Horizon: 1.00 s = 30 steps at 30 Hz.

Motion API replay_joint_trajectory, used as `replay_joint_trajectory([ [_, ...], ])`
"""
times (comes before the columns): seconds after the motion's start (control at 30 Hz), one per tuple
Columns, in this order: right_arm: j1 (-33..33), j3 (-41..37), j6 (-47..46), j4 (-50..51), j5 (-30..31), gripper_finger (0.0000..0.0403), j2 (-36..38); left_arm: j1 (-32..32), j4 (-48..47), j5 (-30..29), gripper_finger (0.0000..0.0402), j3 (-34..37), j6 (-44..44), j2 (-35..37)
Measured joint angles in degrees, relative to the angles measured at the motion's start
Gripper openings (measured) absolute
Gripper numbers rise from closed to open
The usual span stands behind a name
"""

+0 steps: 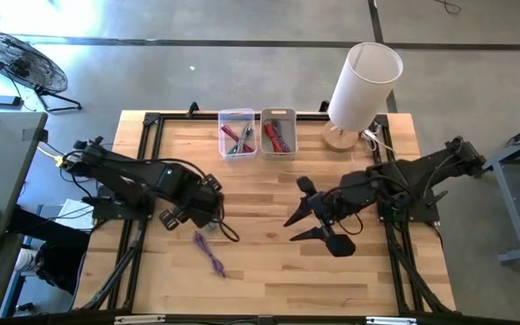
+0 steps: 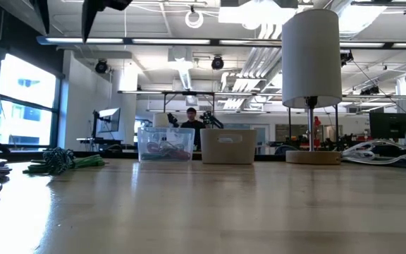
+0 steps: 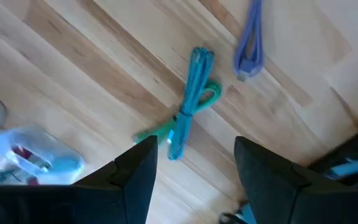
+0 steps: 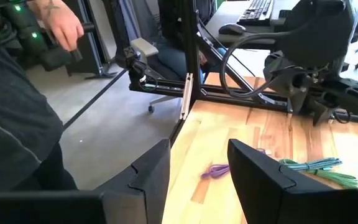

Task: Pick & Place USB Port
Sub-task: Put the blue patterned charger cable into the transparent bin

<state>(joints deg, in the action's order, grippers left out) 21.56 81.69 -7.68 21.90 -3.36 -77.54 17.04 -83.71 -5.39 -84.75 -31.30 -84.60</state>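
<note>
Your left hand (image 3: 191, 168) hangs with fingers apart over the teal cable (image 3: 188, 106); the right hand (image 1: 307, 213) waits, also spread. Lower straight down on the bundle's middle, close firmly, then carry it to the bins (image 1: 236, 134) at the counter's (image 1: 269, 271) far edge.

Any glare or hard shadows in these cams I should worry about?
High view: bright glare on the floor by the fan; table evenly lit. Low view: ceiling lights blown out behind the lamp shade, windows bright at left. Left wrist view: pale sheen on the wood beside the purple cable; teal cable casts little shadow.
</note>
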Motion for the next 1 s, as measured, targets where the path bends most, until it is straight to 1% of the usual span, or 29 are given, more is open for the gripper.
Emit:
replay_joint_trajectory([
  [0.2, 1.6, 0.0, 0.0, 0.2, 1.5, 0.0153, 0.0, 0.1, 5.6, -0.3, 0.0208, 4.5, -6.9, 0.0],
  [0.37, 3.1, 0.0, 0.2, 1.3, 4.0, 0.0153, 0.0, 0.1, 9.7, 0.6, 0.0208, 8.7, -6.9, 0.0],
  [0.47, 3.9, 0.0, 0.9, 3.8, 5.0, 0.0153, 0.0, 0.2, 13.8, 1.5, 0.0208, 11.3, -6.4, 0.0],
  [0.57, 4.6, 0.0, 0.2, 5.5, 7.3, 0.0153, 0.0, 0.2, 17.7, 1.5, 0.0208, 13.8, -6.4, 0.0],
  [0.77, 5.3, 0.0, -2.6, 5.3, 8.0, 0.0154, 0.0, 0.2, 23.4, 1.4, 0.0208, 19.7, -6.4, 0.0],
  [1.0, 5.9, 0.0, -5.8, 5.3, 8.0, 0.0154, 0.0, 0.2, 27.4, -2.5, 0.0208, 26.0, -6.7, 0.0],
])
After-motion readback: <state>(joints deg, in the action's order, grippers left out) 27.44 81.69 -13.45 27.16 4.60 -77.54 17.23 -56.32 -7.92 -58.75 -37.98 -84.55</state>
